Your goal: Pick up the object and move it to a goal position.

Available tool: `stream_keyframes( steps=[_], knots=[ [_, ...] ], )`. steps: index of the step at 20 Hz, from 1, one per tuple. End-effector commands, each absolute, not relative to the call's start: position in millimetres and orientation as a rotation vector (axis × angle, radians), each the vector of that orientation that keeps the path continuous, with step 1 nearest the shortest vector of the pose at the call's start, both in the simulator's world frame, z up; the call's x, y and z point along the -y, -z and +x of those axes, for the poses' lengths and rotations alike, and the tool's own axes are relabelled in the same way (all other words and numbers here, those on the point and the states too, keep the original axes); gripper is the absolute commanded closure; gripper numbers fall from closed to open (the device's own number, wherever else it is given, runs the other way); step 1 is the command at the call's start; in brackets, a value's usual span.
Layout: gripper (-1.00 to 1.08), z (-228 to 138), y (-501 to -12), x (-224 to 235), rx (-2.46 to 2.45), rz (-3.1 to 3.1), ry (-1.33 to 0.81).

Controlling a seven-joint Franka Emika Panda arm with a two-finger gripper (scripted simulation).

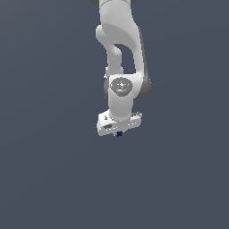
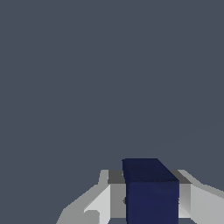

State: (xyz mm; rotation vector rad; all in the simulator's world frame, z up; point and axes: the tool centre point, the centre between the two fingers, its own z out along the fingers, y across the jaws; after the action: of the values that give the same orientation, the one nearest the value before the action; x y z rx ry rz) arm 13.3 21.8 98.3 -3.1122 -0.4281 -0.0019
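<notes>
The white Panda arm hangs at twelve o'clock; its white tool is clamped on the small navy-blue cube. The hold looks firm, with the cube well between the fingers.

exterior view distant, wrist view close — shared block (navy)

- The cube is dark navy blue, plain, with its top face a shade darker than its front face.
- The tool is white with light grey shading and darker grey inner faces.
- The arm is white with dark grey bands at its joints.
- The backdrop is flat slate grey-blue.
</notes>
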Motion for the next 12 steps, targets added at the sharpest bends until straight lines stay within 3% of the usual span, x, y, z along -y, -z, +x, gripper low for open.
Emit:
stream_keyframes(
  steps=[1,12],
  knots=[
    [1.08,20.7,-113.0,-17.0,0.429,-3.112,0.0],
    [1.08,34.6,-136.5,-9.1,0.429,-3.112,0.0]
  ],
)
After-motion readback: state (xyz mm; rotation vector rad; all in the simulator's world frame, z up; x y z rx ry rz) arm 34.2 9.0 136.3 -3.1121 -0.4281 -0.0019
